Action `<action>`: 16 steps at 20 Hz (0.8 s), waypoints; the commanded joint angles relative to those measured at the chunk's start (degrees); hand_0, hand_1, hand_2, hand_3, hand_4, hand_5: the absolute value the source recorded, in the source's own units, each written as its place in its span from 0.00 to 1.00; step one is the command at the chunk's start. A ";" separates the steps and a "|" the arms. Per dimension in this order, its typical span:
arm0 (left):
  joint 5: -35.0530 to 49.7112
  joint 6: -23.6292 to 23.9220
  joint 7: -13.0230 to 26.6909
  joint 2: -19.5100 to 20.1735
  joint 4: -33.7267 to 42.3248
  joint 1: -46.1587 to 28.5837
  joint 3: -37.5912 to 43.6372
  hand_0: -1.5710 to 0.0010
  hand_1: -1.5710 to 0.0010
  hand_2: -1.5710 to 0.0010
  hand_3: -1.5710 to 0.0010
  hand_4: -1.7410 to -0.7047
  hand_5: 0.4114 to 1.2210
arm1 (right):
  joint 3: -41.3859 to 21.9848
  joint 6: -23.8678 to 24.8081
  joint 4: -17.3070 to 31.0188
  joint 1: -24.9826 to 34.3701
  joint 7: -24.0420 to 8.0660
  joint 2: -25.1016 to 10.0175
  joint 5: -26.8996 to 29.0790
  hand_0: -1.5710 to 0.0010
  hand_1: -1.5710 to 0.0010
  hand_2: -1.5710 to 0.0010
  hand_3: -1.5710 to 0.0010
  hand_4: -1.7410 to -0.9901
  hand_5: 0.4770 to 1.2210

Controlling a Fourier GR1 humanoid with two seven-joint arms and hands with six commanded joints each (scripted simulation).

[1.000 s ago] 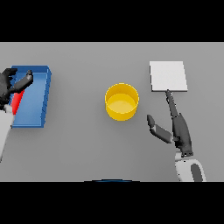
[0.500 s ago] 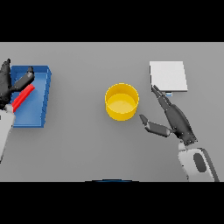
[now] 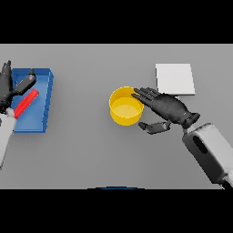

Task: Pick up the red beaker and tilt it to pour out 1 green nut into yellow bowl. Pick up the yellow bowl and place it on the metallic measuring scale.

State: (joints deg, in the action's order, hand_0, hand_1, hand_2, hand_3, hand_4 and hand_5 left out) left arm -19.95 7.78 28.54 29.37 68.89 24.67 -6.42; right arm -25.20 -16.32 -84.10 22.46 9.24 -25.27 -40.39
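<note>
Head view first, and it's the only one: right hand [image 3: 169, 109] is reaching at the yellow bowl [image 3: 125, 106] mid-bench, fingers spread and relaxed over its right rim, thumb hanging below, nothing gripped yet. Scale [image 3: 175, 78] is sitting bare toward the far right edge, just beyond that hand. Left hand [image 3: 10, 89] is hovering loose over the blue tray [image 3: 40, 103] at the left edge, with the red beaker [image 3: 26, 103] lying inside, not clearly held. I'm guessing pouring's finished, though I can't make out a nut in the bowl. Lifting it onto the scale is what's left.
</note>
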 commanded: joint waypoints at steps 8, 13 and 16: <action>0.41 -0.41 -0.01 0.59 -0.22 0.24 0.41 1.00 1.00 1.00 1.00 0.96 0.36 | -9.80 -5.94 8.91 10.44 2.15 1.34 -8.02 1.00 1.00 1.00 1.00 0.70 0.33; 0.70 -0.37 -1.11 1.42 1.07 -1.73 0.78 1.00 1.00 1.00 1.00 0.97 0.35 | -12.53 -8.45 13.96 14.25 3.12 3.26 -9.30 1.00 1.00 1.00 1.00 0.66 0.34; 0.61 -0.23 -0.65 1.05 1.49 -1.73 0.53 1.00 1.00 1.00 1.00 0.96 0.35 | -13.73 -8.83 16.31 16.34 2.40 4.39 -10.48 1.00 1.00 1.00 1.00 0.64 0.34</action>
State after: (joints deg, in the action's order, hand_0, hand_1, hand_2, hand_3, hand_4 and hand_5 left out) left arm -19.34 7.56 27.89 30.42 70.39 22.95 -5.88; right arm -38.93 -25.12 -67.80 38.81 11.50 -20.85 -50.89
